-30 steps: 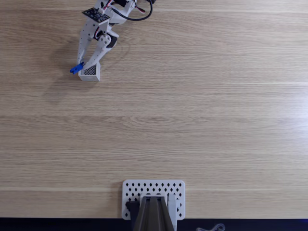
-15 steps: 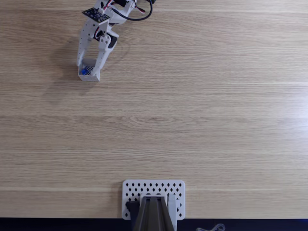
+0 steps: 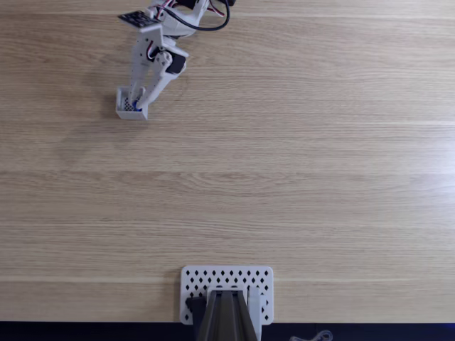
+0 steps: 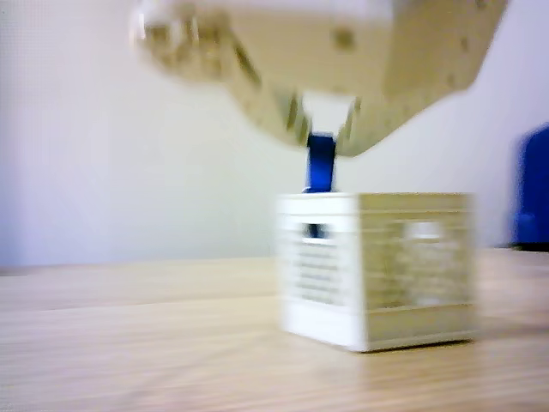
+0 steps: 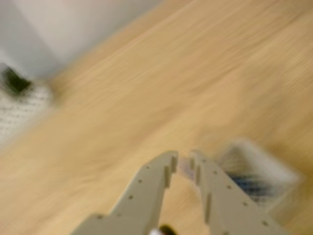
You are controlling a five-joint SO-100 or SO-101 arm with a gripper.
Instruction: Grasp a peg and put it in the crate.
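Here: pale wood table (image 3: 298,177), white wall behind; pincer (image 4: 324,129) nearly together above crate (image 4: 377,270).

peg (image 4: 321,172) half hidden in crate (image 4: 377,266), blurred

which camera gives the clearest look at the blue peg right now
The other view: the peg stands upright at the crate's rim, its top between the claw's tips. In the fixed view it's a blue speck; the wrist view is blurred.
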